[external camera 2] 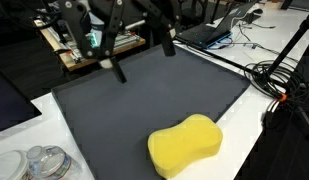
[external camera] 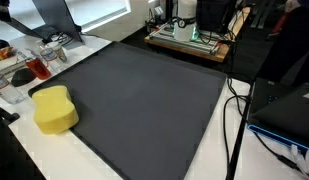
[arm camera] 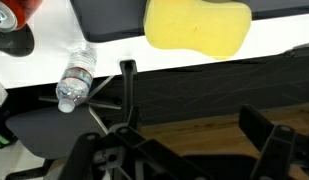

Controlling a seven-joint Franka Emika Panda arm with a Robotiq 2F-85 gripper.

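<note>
**While the gripper hangs wide open, the yellow sponge lies well apart on the mat**

In an exterior view the sponge sits at lower left of frame, on the dark mat's corner; gripper just in frame at the top left corner. In an exterior view the gripper is at upper centre, jaws spread, holding nothing. Sponge at lower right on the mat, plastic bottle at lower left on the white table. Wrist view: sponge at top centre, on the mat's edge; bottle standing lower left of it on the table. Fingers at bottom, nothing between them.
</note>
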